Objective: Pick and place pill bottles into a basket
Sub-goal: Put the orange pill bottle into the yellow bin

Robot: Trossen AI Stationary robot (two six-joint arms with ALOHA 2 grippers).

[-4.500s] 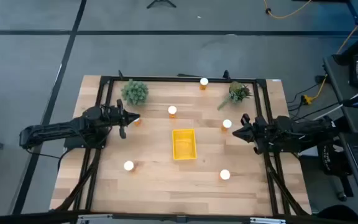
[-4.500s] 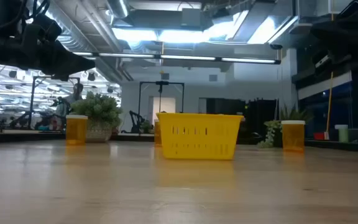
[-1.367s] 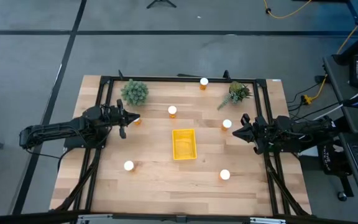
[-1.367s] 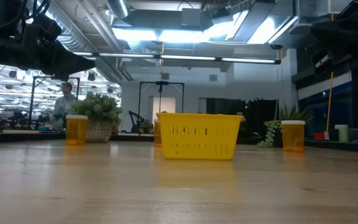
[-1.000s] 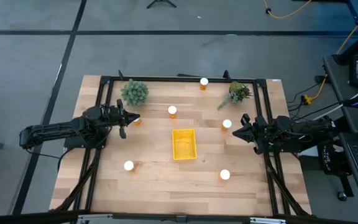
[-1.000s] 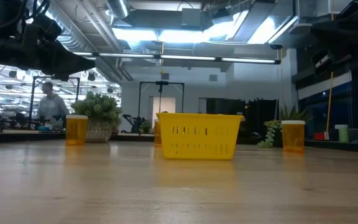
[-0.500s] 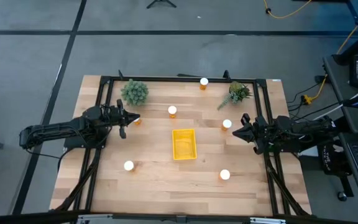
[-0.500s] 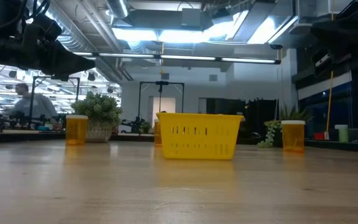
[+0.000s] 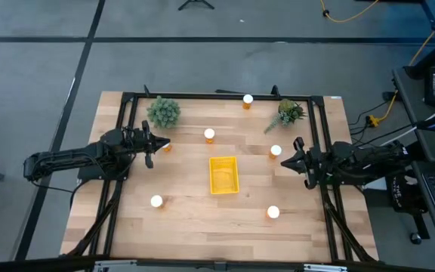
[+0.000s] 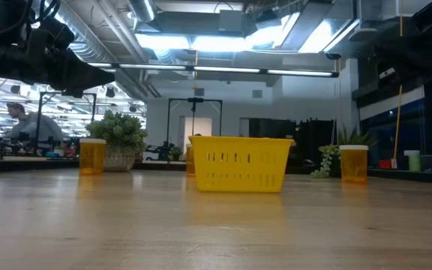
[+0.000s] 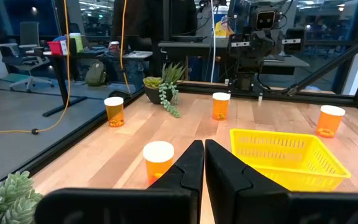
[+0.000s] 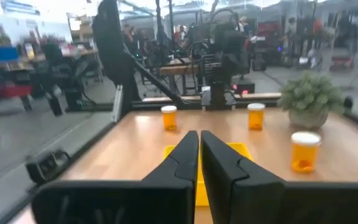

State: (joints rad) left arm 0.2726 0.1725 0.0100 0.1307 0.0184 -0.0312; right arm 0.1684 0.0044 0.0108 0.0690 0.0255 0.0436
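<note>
Left gripper (image 9: pixel 160 143): your fingers sit pressed together, holding nothing, at the table's left side
Right gripper (image 9: pixel 282 160): also pinched closed and empty, at the right side
Basket (image 9: pixel 223 174): you'll find it mid-table, between both arms
Pill bottles (image 9: pixel 209 134): scattered around the basket, none inside

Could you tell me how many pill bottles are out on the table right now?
6, all outside the basket: far edge, beside the left gripper, behind the basket, by the right gripper, near left, near right. None seems hidden.
</note>
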